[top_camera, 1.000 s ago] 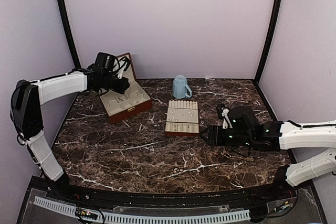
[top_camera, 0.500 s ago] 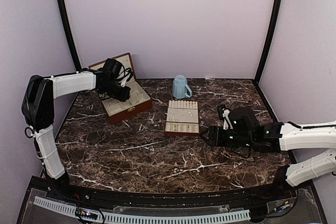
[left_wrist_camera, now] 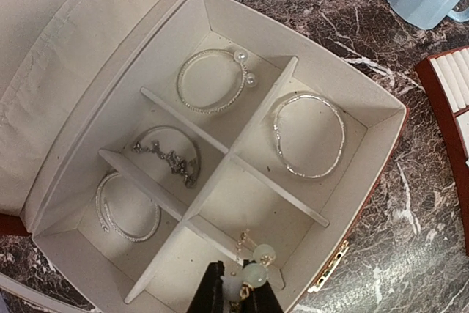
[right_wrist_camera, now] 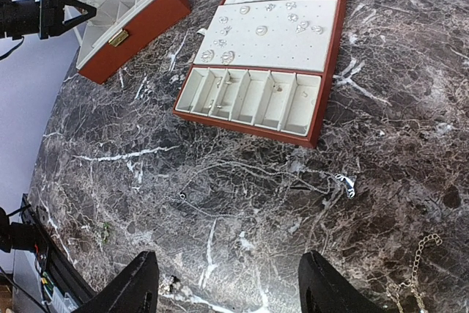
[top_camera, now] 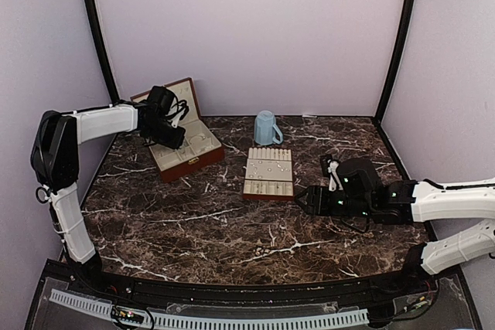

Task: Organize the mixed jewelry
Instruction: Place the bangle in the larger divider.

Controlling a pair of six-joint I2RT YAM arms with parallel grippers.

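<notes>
Marble table point(left_wrist_camera: 414, 203); over its box point(left_wrist_camera: 333, 82) the left hand point(left_wrist_camera: 233, 292) pinches a beaded earring point(left_wrist_camera: 256, 273), right hand point(right_wrist_camera: 233, 285) spread.

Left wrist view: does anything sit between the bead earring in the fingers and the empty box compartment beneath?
Nothing visible. The bead earring, pinched in the left fingers, hangs at the edge of the bare compartment; the bangles lie in other compartments.
</notes>
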